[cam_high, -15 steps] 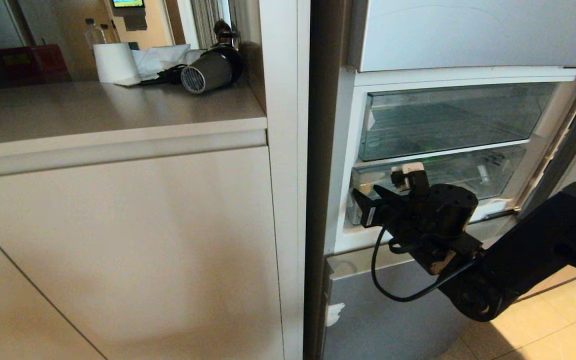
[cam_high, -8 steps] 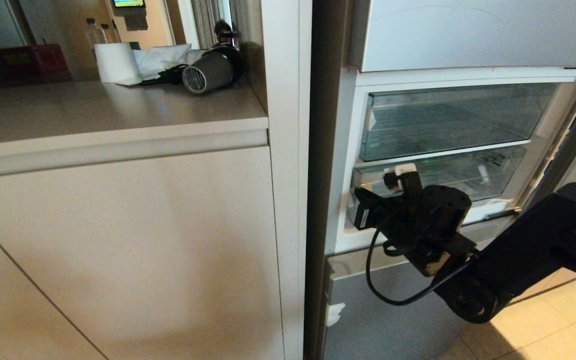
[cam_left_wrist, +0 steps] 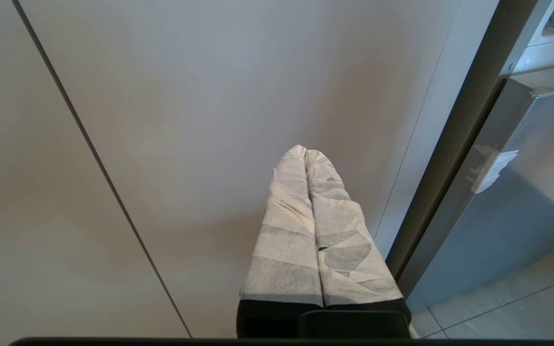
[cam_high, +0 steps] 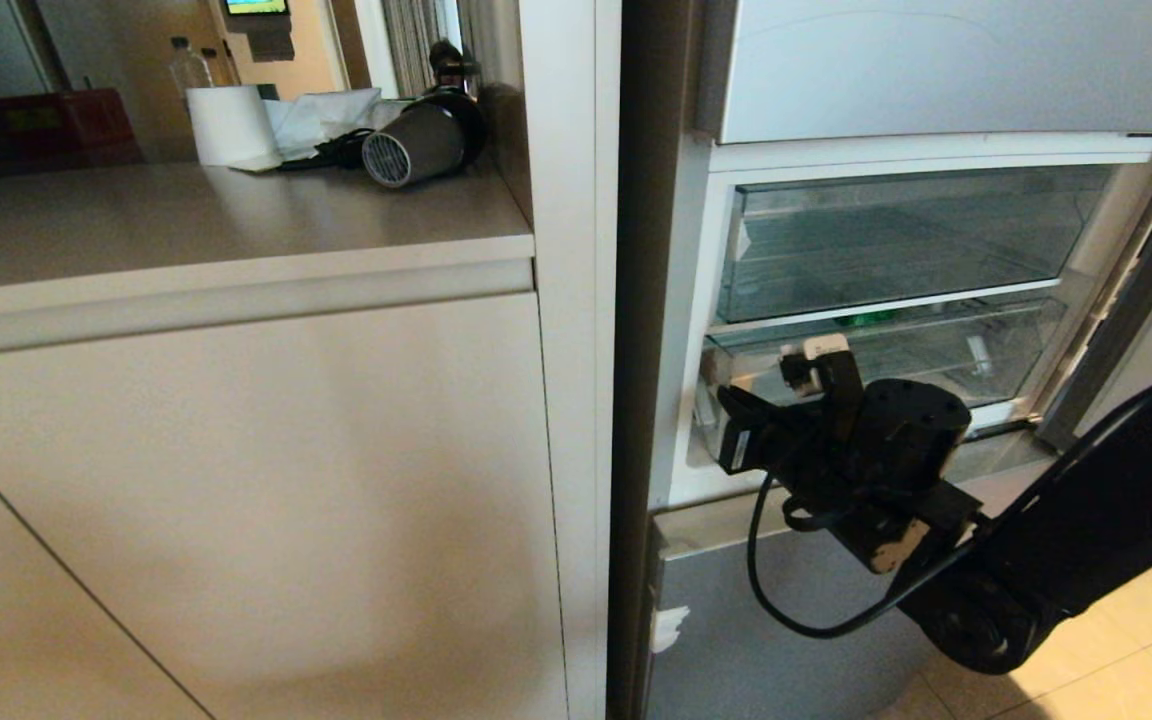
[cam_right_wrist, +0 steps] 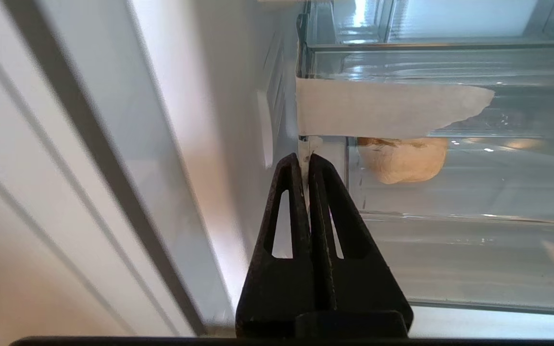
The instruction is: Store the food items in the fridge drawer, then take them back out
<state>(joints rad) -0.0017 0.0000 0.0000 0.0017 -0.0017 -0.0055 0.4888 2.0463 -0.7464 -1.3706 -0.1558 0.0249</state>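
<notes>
Clear plastic fridge drawer lies just ahead of the right gripper, whose jaws are pinched on a white tape tab at its front corner. Just beyond the fingertips, inside, sits the tan potato. Left gripper is closed by the cabinet.

My right gripper is pulling at the left front corner of the lower fridge drawer. Over on the counter: a paper roll and a hair dryer.
</notes>
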